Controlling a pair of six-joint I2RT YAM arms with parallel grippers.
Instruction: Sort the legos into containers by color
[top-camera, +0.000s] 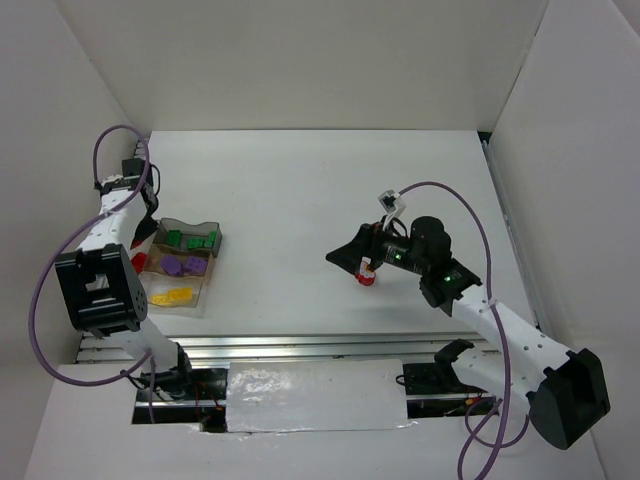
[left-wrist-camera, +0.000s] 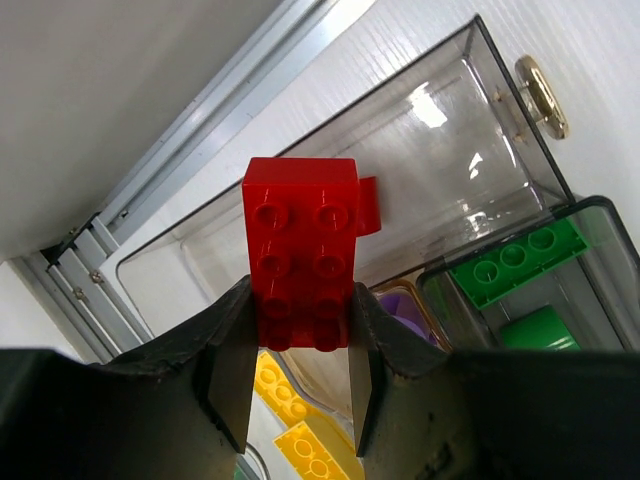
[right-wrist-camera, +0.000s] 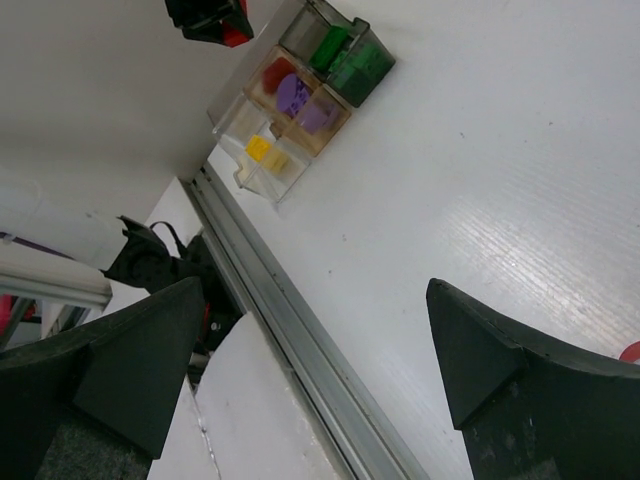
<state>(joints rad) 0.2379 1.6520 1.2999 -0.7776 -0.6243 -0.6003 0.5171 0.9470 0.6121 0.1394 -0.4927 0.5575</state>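
Well, my left pincer (left-wrist-camera: 300, 300) is partly closed on a red brick (left-wrist-camera: 300, 240), its two fingers pressed against the brick's long sides near the bottom end, so most of the brick stands out past the tips, studs toward my wrist camera. I hold it above the containers (left-wrist-camera: 480, 120), at the left side of the table close to my left arm. Straight behind the brick is a clear compartment with a red piece showing in it. In the compartment to the right of it lie a green brick (left-wrist-camera: 515, 262) and a rounded green piece (left-wrist-camera: 540, 328). Between my fingers and below them I see yellow bricks (left-wrist-camera: 290, 410) in another tray, and a bit of purple (left-wrist-camera: 405, 305) shows just past my right finger. My right pincer (right-wrist-camera: 315, 290) is well apart from all this, over the bare table (top-camera: 300, 190) toward the right side, with its fingers spread wide and nothing between them. From above, a loose red piece (top-camera: 367, 278) lies on the table just beside that pincer; I cannot tell whether they touch.
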